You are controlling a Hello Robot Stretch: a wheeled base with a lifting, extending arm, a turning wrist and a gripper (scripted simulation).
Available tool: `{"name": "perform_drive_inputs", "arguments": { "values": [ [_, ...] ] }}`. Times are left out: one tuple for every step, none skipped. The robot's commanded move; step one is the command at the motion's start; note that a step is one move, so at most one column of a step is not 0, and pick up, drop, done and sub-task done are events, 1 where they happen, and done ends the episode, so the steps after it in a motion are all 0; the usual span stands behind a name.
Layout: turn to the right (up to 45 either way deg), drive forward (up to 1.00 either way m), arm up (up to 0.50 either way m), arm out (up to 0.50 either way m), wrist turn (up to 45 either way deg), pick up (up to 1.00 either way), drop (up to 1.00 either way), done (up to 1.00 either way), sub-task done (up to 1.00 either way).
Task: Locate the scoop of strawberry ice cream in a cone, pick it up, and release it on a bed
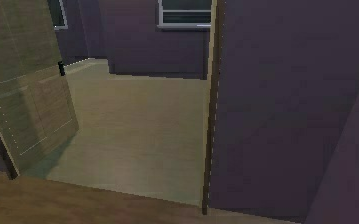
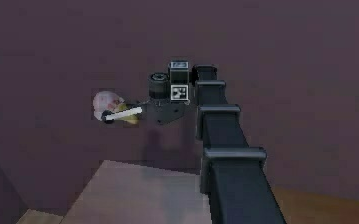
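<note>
In the arm side view a pale pink round scoop on a tan cone (image 2: pixel 109 104) hangs at the far end of my gripper (image 2: pixel 119 113), in front of the purple wall and clear of any surface. The gripper holds it. The dark arm (image 2: pixel 227 150) rises from the bottom edge, and its white marker squares (image 2: pixel 178 80) sit just right of the gripper body.
A pale flat top (image 2: pixel 137 190) lies below the gripper at the arm side view's lower left. In the forward view a doorway leads onto a beige floor (image 1: pixel 137 120). An open wooden door (image 1: pixel 27 90) stands at its left, a purple wall (image 1: pixel 287 100) at its right, and a window (image 1: pixel 184 12) beyond.
</note>
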Motion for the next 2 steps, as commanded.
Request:
{"name": "perform_drive_inputs", "arguments": {
  "values": [
    [0.0,0.00,0.00,0.00,-45.0,0.00,0.00,0.00,0.00],
    [0.0,0.00,0.00,0.00,-45.0,0.00,0.00,0.00,0.00]
  ]
}}
